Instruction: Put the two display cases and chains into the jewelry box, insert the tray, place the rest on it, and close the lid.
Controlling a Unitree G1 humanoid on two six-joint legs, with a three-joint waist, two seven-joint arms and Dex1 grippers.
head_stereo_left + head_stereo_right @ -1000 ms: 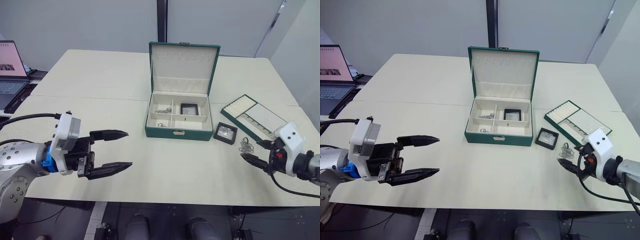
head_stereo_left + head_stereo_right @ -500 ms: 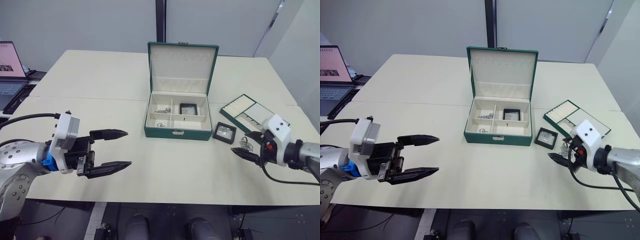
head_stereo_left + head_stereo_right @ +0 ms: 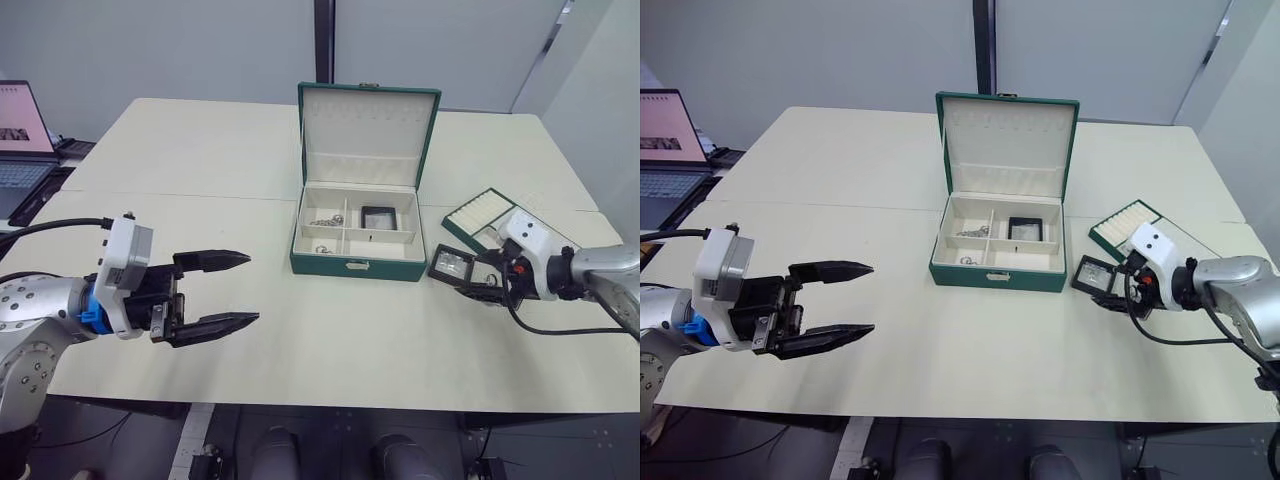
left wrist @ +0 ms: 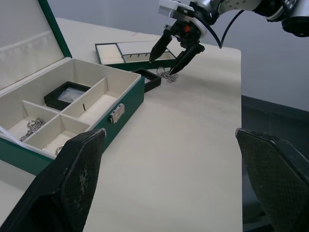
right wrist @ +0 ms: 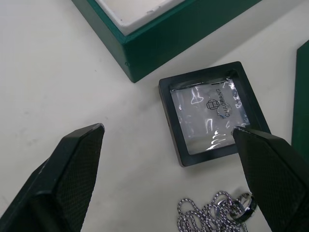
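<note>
Cream table (image 3: 200, 150), laptop (image 3: 22, 130) at left edge, grey wall behind, both grippers' fingers spread, empty.

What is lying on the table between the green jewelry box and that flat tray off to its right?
A display case and a heaped silver chain lie between the jewelry box and the tray, seen in the left wrist view.

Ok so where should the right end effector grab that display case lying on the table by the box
The display case lies flat, so probably come from above and pinch two opposite black frame edges. The open right end effector already hovers over it; avoid the side by the heaped chain.
</note>
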